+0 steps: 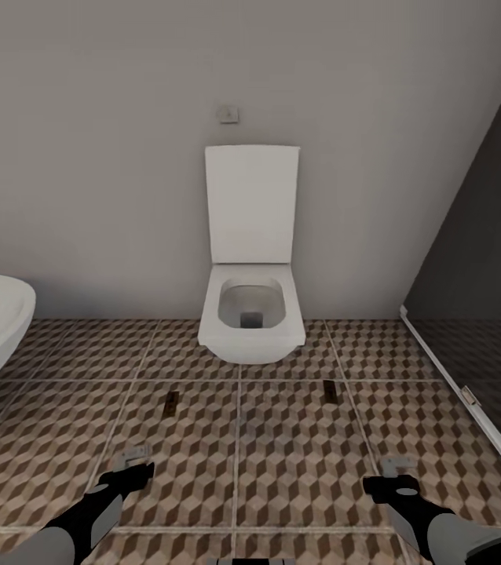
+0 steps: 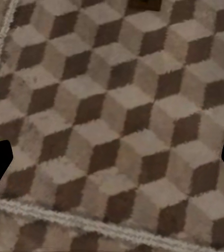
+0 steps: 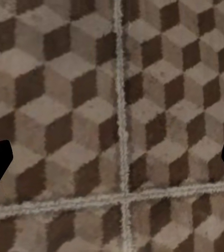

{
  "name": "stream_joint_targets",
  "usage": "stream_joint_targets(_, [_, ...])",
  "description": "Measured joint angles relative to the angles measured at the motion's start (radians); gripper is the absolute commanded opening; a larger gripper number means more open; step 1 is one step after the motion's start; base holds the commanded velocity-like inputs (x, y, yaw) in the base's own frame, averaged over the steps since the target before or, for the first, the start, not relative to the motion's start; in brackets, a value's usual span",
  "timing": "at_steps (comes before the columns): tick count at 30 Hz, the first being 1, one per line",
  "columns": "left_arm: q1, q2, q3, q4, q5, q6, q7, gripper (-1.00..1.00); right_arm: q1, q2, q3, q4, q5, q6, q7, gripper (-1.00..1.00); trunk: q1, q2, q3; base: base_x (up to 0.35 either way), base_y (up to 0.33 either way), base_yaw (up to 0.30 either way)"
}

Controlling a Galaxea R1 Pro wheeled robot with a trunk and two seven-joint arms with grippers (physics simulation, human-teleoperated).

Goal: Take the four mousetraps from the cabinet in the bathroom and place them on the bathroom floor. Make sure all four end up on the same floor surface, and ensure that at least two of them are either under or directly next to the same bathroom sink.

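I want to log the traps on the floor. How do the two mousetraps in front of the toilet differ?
The left mousetrap lies off the toilet's left side, nearer the left gripper; the right mousetrap lies off its right side, slightly farther back. The left one looks browner, the right one darker. Both lie flat on the bathroom floor.

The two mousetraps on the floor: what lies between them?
Bare patterned tiles and one grout line, seen in the head view, lie between the left mousetrap and the right mousetrap.
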Motion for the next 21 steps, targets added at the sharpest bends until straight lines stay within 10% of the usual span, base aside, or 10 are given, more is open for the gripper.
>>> stream_joint_targets(21, [0.0,-0.001,-0.005,0.013,-0.002,0.088,0.005,1.0,0.0,0.002,0.0,0.0,0.0,0.0,-0.001,1.0,-0.009,0.005,0.081,0.0,0.0,0.0])
